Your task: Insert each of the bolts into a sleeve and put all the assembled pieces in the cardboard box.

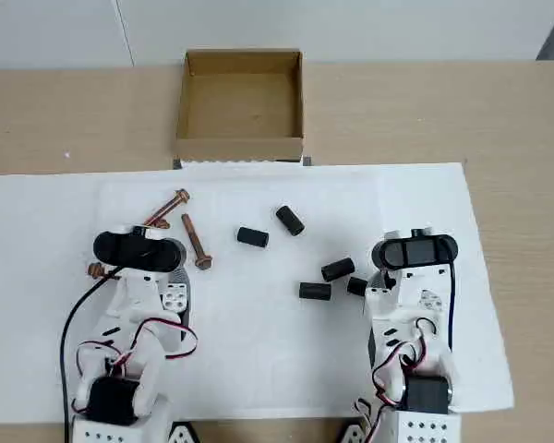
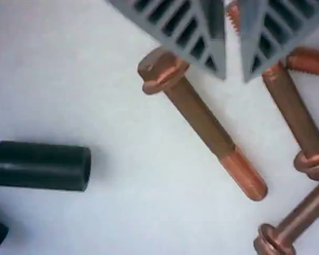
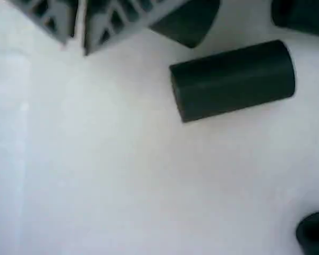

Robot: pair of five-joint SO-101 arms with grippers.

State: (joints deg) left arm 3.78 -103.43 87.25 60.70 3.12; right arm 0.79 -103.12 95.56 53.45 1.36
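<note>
- Two pincers hang low over the white sheet (image 2: 122,223), each pressed almost together with a mere slit between its fingers, pinching nothing: the left pincer (image 2: 233,74) above copper-coloured bolts, the right pincer (image 3: 75,47) above black sleeves.
- Just beside the left pincer's tips a flanged bolt (image 2: 202,122) lies flat. A second bolt (image 2: 295,117) passes under one finger (image 2: 276,26), a third bolt (image 2: 295,226) lies near that one's head, and a lone sleeve (image 2: 41,166) rests well apart.
- Near the right pincer a toppled sleeve (image 3: 231,79) lies on its side, with a shadowed sleeve (image 3: 189,24) partly hidden behind a grey finger (image 3: 122,13).
- Seen from above, the left arm (image 1: 138,251) stands at the sheet's 8 o'clock and the right arm (image 1: 414,251) at its 4 o'clock.
- A long bolt (image 1: 196,242) lies just beside the left arm at its 3 o'clock, and an upper bolt (image 1: 171,209) lies at 1 o'clock.
- A close sleeve (image 1: 355,286) sits just beside the right arm at its 8 o'clock, and a far sleeve (image 1: 290,221) lies at 10 o'clock.
- The cardboard box (image 1: 240,148) stands open on the wooden worktop (image 1: 462,111), at the sheet's 12 o'clock edge.
</note>
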